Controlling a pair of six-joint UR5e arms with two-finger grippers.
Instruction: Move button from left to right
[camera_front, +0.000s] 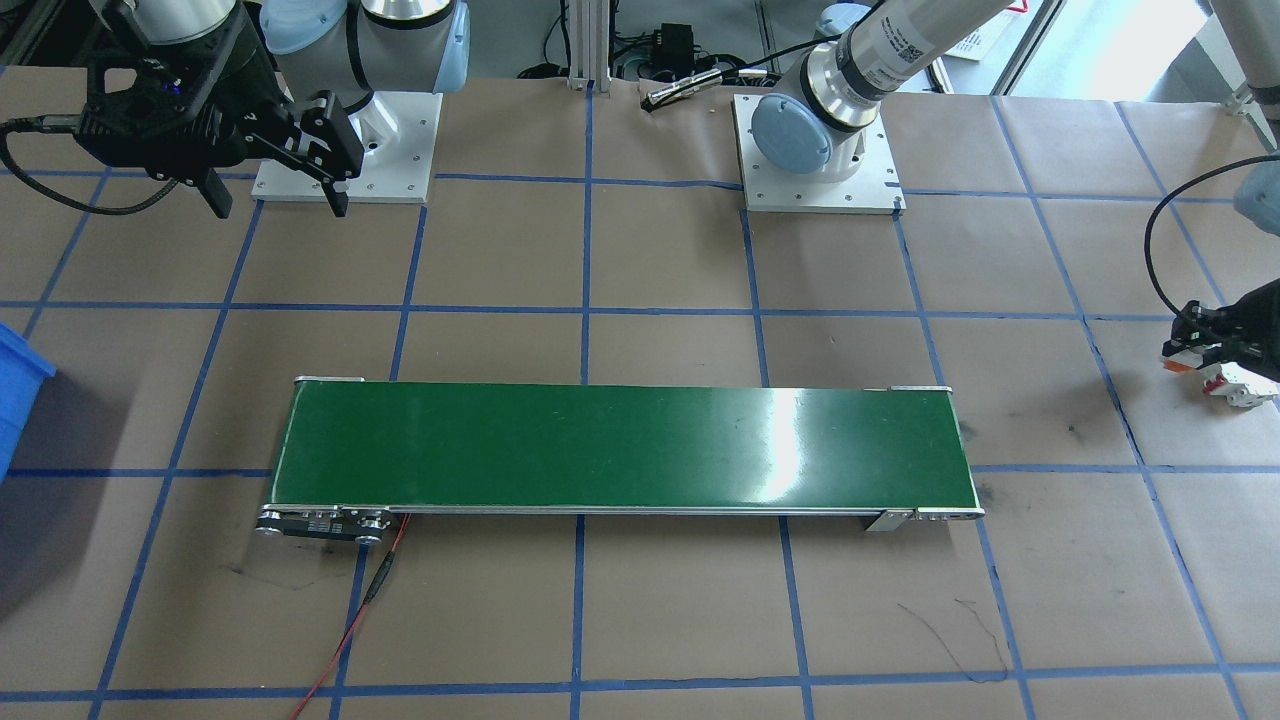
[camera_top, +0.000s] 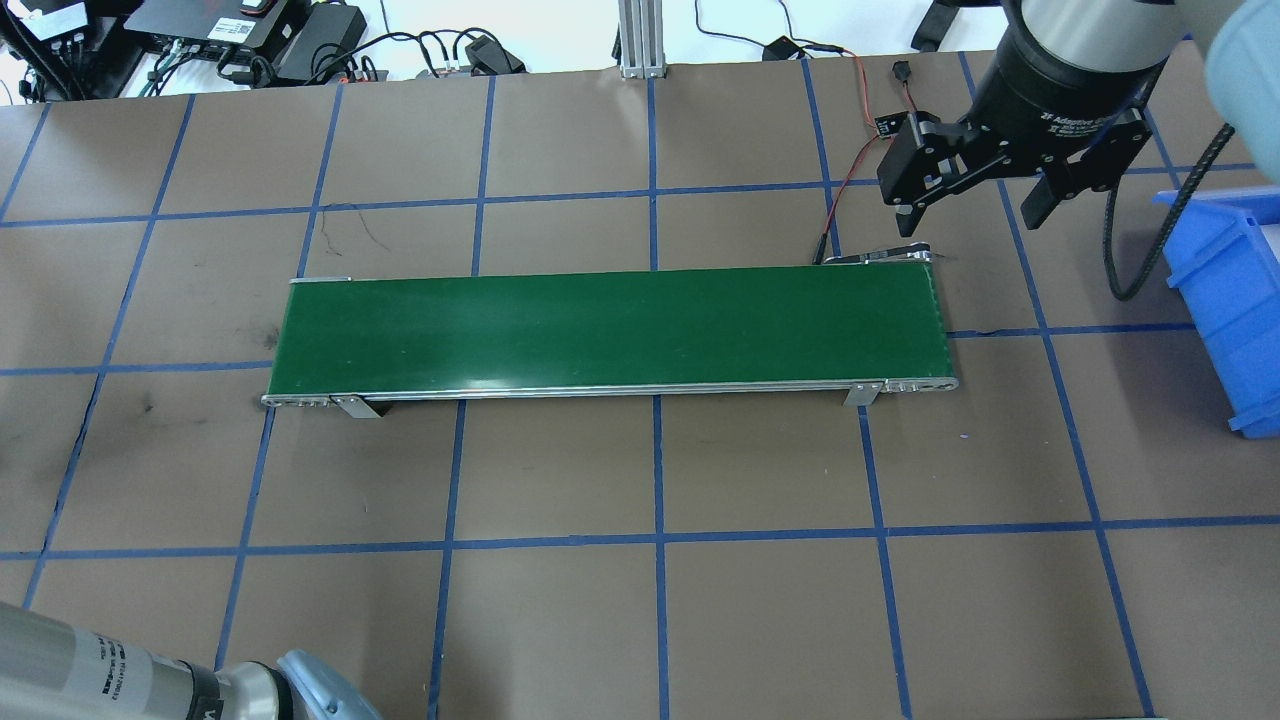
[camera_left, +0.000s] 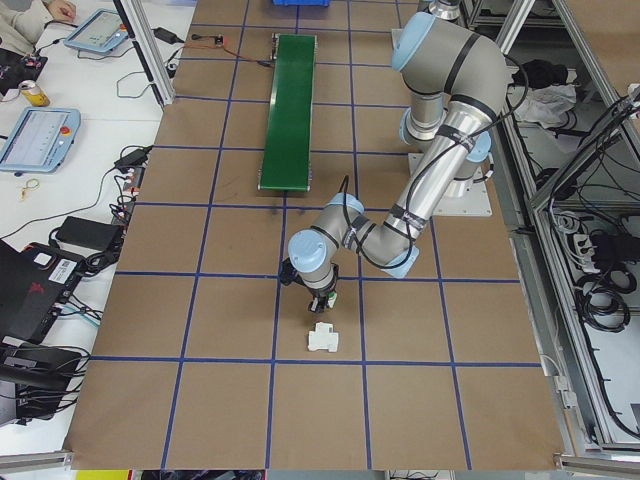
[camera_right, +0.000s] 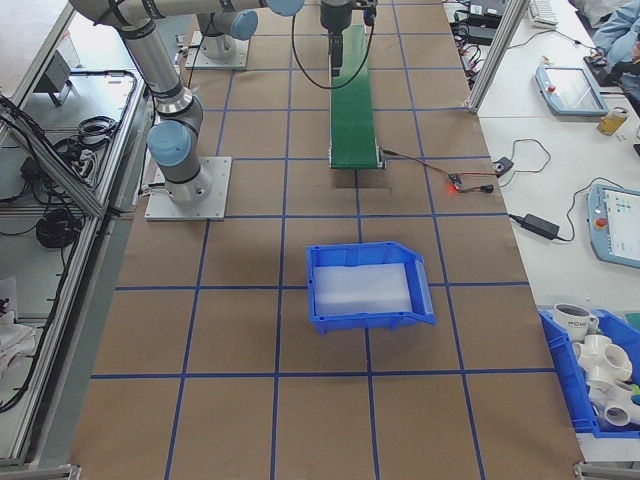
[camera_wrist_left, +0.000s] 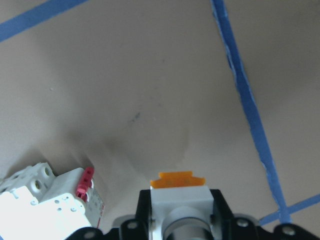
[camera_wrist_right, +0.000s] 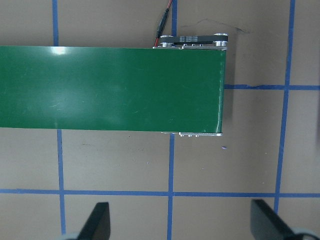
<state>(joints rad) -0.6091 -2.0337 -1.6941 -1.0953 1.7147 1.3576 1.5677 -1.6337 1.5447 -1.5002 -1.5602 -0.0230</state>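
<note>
Gripping button (camera_wrist_left: 178, 196) in left gripper (camera_wrist_left: 178, 220), orange base at 12 o'clock | white-grey body | right gripper (camera_top: 972, 205) spread wide

A brown-papered counter (camera_top: 560, 620) ruled into squares by blue tape carries a long green conveyor belt (camera_top: 610, 328) across its middle. The belt's end lies just below and ahead of the right end effector (camera_top: 975, 205), and red leads (camera_top: 850, 165) trail off beside it. A blue bin (camera_right: 368, 288) rests on the counter out past that end effector. At the far end, a white block with red marks (camera_left: 322, 340) lies on the paper just beside the left end effector (camera_left: 322, 300). Two white arm base plates (camera_front: 818, 155) also sit on the counter.
</note>
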